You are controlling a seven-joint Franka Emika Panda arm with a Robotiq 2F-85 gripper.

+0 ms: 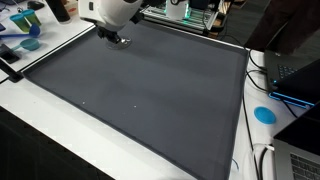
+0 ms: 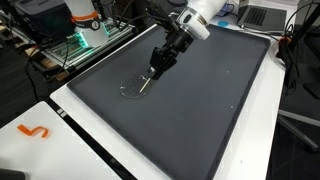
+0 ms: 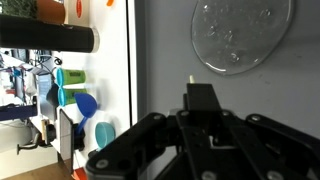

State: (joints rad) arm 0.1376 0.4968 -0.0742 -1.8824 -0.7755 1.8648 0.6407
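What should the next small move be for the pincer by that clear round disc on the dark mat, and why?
Probably a short slide toward the clear disc, keeping low. The pincer hangs close over the dark mat, and the disc lies flat just beside its tip, apart from it, not within its grasp.

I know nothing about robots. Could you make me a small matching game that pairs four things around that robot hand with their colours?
Things:
1. mat
2. round disc beside the gripper
3. S-shaped piece on the table
4. flat round piece beside the mat

Colours:
a. orange
b. see-through
c. dark grey
d. blue

Pairs: 1-c, 2-b, 3-a, 4-d.
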